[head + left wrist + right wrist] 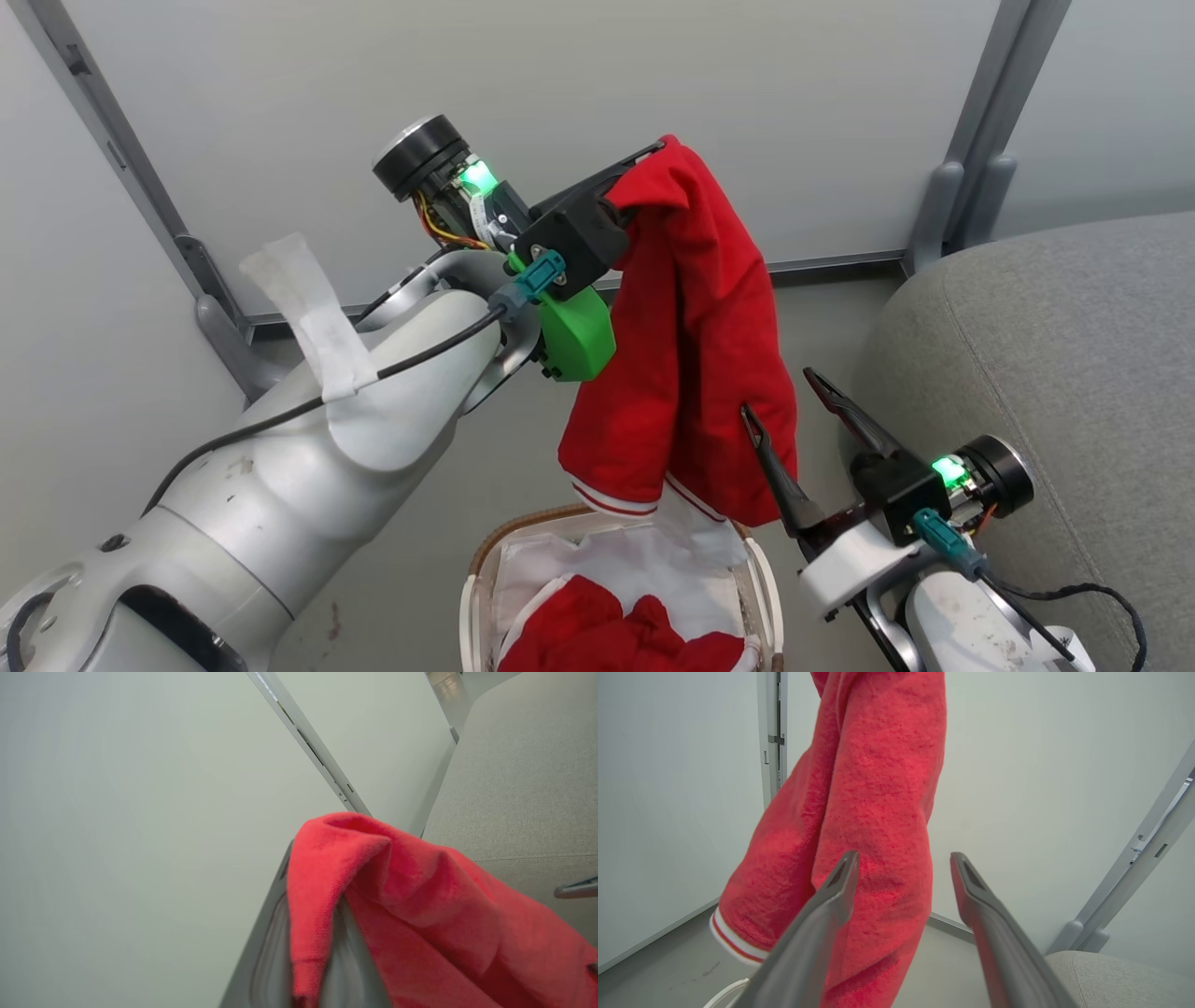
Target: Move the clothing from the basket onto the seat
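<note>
Left fingers (616, 173) pinch the red garment (681, 355) by an edge, right fingers (775, 471) apart; it might slip into the basket (471, 597).

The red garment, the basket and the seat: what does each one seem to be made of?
The red garment: soft matt knit, perhaps fleece or terry; its surface looks fuzzy and it hangs in loose folds.
The basket: probably smooth white plastic walls, with a brown rim that looks woven.
The seat: grey woven upholstery, matt, with a fine grain and a stitched seam.
</note>
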### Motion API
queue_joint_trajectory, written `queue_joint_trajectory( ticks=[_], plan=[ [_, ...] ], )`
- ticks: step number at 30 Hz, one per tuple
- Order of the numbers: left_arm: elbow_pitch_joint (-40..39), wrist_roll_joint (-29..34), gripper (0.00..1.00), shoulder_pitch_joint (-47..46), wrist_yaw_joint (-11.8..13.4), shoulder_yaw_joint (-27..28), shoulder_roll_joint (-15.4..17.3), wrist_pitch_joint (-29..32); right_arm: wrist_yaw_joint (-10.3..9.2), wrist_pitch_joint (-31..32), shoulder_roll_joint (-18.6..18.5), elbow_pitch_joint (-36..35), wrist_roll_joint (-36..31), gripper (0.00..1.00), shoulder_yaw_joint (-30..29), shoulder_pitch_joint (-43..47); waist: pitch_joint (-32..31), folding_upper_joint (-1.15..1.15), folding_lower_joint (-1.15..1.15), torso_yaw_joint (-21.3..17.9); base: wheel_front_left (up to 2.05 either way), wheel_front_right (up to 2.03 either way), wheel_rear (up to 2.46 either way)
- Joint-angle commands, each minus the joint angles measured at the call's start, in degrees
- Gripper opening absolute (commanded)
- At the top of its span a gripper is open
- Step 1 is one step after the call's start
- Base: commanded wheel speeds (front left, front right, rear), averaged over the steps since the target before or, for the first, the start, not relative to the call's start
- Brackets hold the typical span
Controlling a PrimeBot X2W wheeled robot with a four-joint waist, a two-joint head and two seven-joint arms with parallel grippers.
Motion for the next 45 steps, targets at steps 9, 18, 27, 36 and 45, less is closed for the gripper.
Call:
queue_joint_trajectory(
  ticks=[9, 18, 27, 36, 45],
  plan=[
    [-2.09, -2.11, 0.0, -2.6, -0.01, -1.93, -0.9, 0.02, -0.02, -0.14, -0.22, 2.44, 0.6, 1.0, 0.97, -5.85, -0.59, 0.0, 0.01, 2.25, 0.0, 0.0, 0.0],
    [-4.02, -3.39, 0.0, -0.04, -0.01, -2.19, -1.07, 0.02, -0.02, -0.13, -0.22, 10.21, 1.66, 0.25, 1.38, -12.7, -0.67, 0.0, 0.01, 3.69, 0.0, 0.0, 0.0],
    [-4.65, -6.3, 0.0, 5.58, 0.73, -0.17, -0.58, 0.03, -0.02, -0.14, -0.23, 13.87, 1.81, 0.0, 0.66, -14.36, -0.91, 0.0, 0.01, 4.5, 0.0, 0.0, 0.0],
    [-7.83, -9.13, 1.0, 19.53, 3.78, 7.32, -0.66, 0.03, -0.02, -0.14, -0.22, 11.65, 0.02, 0.0, -3.98, -13.33, -1.2, 0.0, 0.01, 3.76, 0.0, 0.0, 0.0],
    [-8.86, -6.18, 1.0, 31.31, 4.63, 14.13, -1.12, 0.03, -0.02, -0.14, -0.21, 9.33, -2.3, 0.0, -8.56, -12.32, -1.04, 0.0, 0.01, 3.09, 0.0, 0.0, 0.0]
  ],
)
